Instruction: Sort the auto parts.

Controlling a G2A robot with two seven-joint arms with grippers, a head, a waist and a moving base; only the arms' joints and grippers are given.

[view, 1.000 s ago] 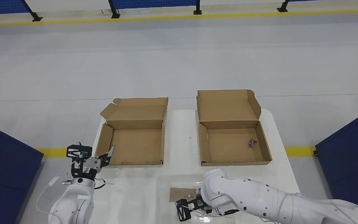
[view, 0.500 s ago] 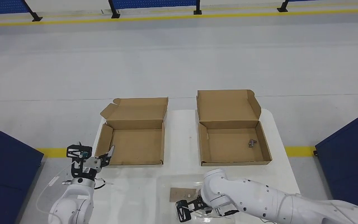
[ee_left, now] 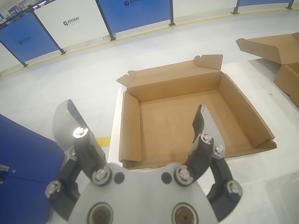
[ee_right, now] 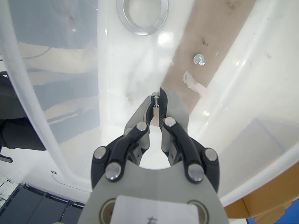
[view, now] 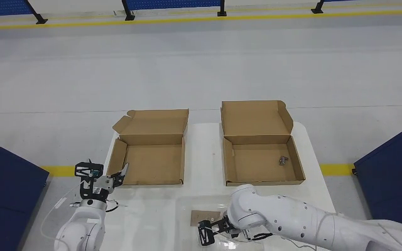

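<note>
My right gripper (ee_right: 156, 100) is shut on a small silver bolt (ee_right: 155, 99) inside a clear plastic tub (ee_right: 245, 108) at the table's front edge. A silver metal ring (ee_right: 142, 6) and a second small bolt (ee_right: 198, 59) lie on the tub's floor beyond the fingertips. In the top view that gripper (view: 205, 233) sits low at the front. My left gripper (ee_left: 137, 120) hangs open and empty in front of the left cardboard box (ee_left: 243, 108), seen from above at the table's left edge (view: 113, 177). The right cardboard box (view: 295, 164) holds one small metal part (view: 283, 160).
A brown cardboard strip (view: 204, 217) lies under the tub. Both boxes stand with lids folded back toward the far edge. Blue and white partition panels (ee_left: 130, 3) line the floor beyond the table.
The right arm has shifted slightly in the top view, with its gripper staying at the tub. The left arm has not moved.
</note>
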